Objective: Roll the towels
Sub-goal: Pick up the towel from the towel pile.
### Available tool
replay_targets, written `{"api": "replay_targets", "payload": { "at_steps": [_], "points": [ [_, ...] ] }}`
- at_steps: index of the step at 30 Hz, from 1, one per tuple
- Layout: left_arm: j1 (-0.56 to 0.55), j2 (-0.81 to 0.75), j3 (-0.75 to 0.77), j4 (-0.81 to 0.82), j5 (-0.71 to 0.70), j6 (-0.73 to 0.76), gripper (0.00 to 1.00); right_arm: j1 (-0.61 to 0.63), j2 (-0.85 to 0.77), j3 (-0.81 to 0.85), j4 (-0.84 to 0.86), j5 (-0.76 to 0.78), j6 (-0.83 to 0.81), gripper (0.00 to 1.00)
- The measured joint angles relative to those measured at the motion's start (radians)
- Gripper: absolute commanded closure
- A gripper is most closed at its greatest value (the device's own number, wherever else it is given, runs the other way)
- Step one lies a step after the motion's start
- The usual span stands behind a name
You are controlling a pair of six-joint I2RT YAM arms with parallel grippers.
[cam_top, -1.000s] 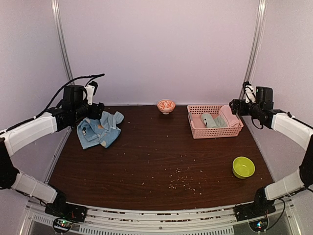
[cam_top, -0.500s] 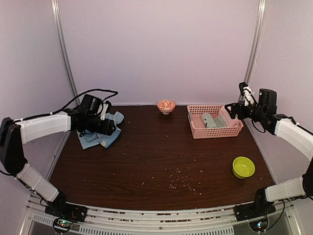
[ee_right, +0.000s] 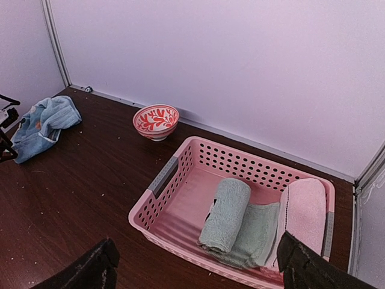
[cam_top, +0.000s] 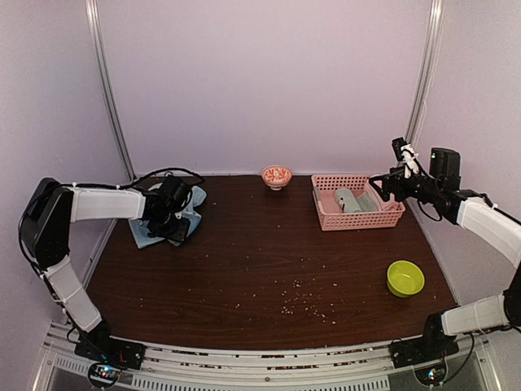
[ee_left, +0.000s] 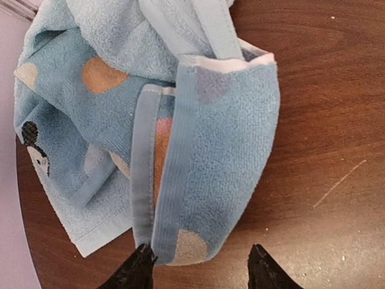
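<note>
A crumpled light-blue towel (ee_left: 222,132) with orange and white spots lies at the far left of the table (cam_top: 194,202), small in the right wrist view (ee_right: 42,123). A paler plain blue cloth (ee_left: 180,24) is bunched against its far side. My left gripper (ee_left: 201,268) is low at the towel's near folded end (cam_top: 174,221), open, one fingertip (ee_left: 141,265) touching the hem and the other (ee_left: 261,265) over bare wood. My right gripper (ee_right: 198,268) hangs open above the pink basket (ee_right: 180,180), at the far right (cam_top: 381,182), holding nothing.
The pink basket (cam_top: 326,218) holds a rolled pale-green towel (ee_right: 225,217) and a folded pink one (ee_right: 304,211). A red-patterned bowl (cam_top: 277,175) stands at the back centre. A lime-green bowl (cam_top: 404,278) sits front right. Crumbs (cam_top: 303,301) dot the table's middle.
My left arm has swung down from above the towel and forward, bringing its gripper low onto the towel's near end. My right gripper has drifted a little left over the basket.
</note>
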Motion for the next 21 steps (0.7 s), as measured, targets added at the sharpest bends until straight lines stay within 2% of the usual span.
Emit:
{"api": "replay_targets", "payload": {
  "at_steps": [8, 14, 20, 21],
  "points": [
    [0.0, 0.103, 0.088, -0.014, -0.054, -0.001, 0.51, 0.0, 0.0, 0.0, -0.012, -0.026, -0.031, 0.07],
    [0.004, 0.167, 0.175, -0.019, -0.079, 0.01, 0.44, 0.0, 0.003, 0.0, -0.031, -0.039, -0.047, 0.07],
    [0.014, 0.184, 0.214, -0.029, -0.095, 0.017, 0.48, 0.0, 0.008, 0.0, -0.039, -0.043, -0.062, 0.08],
    [0.017, 0.186, 0.215, -0.031, -0.095, 0.018, 0.52, 0.0, 0.011, 0.0, -0.039, -0.043, -0.064, 0.08]
  ]
}}
